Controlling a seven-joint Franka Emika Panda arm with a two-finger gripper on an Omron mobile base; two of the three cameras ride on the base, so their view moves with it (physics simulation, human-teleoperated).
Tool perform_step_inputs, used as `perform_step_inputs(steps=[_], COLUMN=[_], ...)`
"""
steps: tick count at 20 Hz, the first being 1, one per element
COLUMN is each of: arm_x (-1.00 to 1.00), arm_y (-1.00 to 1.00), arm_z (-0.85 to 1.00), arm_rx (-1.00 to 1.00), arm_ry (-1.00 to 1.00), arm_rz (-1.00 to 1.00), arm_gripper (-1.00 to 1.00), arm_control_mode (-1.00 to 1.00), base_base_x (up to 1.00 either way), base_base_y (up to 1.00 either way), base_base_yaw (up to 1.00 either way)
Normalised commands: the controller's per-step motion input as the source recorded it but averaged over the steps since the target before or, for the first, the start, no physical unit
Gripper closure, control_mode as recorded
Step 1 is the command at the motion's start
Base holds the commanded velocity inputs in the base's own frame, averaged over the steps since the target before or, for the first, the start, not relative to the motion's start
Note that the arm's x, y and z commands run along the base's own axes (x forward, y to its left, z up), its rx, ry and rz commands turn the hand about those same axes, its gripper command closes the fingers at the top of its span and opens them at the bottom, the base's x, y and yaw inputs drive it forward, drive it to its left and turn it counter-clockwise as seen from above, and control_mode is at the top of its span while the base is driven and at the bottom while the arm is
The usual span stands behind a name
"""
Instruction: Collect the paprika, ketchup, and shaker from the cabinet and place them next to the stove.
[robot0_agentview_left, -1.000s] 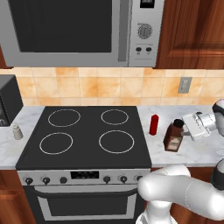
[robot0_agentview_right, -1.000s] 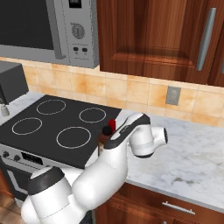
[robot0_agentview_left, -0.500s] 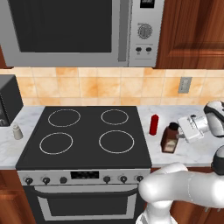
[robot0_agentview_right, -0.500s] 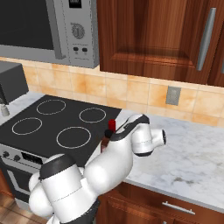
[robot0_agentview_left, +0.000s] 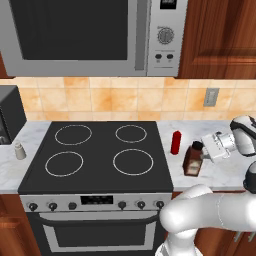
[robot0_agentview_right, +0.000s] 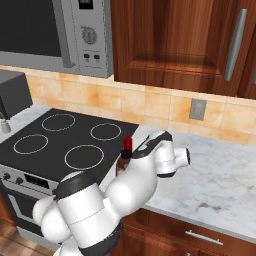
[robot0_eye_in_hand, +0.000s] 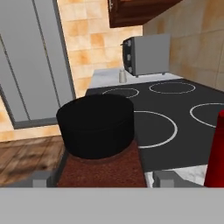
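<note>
A marbled grey table (robot0_agentview_left: 220, 172) flanks the black stove (robot0_agentview_left: 100, 150) under a microwave. The paprika (robot0_agentview_left: 193, 160) stands upright on it at the stove's 3 o'clock side, with the ketchup (robot0_agentview_left: 175, 142) close by at the paprika's 11 o'clock. Over the last second the bottle has edged toward the stove and settled. The hand (robot0_eye_in_hand: 103, 178) straddles it, fingers spread and seemingly against its sides, so it looks still held. The shaker (robot0_agentview_left: 19, 150) stands at the stove's 9 o'clock, so the task seems nearly done.
</note>
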Motion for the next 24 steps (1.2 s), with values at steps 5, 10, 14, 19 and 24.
perform_step_inputs(steps=[5, 10, 14, 19, 24], arm_x=[0.15, 0.01, 0.0, -0.01, -0.05], arm_y=[0.05, 0.19, 0.24, 0.3, 0.08], arm_z=[-0.13, -0.16, -0.22, -0.25, -0.04], arm_rx=[0.0, 0.0, 0.0, 0.0, 0.0], arm_ry=[0.0, 0.0, -0.02, -0.03, -0.05], arm_rz=[0.0, 0.0, 0.0, 0.0, 0.0], arm_gripper=[1.0, 1.0, 1.0, -1.0, -1.0], arm_control_mode=[-1.0, -1.0, -1.0, -1.0, -1.0], base_base_x=[0.0, 0.0, 0.0, 0.0, 0.0], base_base_y=[0.0, 0.0, 0.0, 0.0, 0.0], base_base_yaw=[0.0, 0.0, 0.0, 0.0, 0.0])
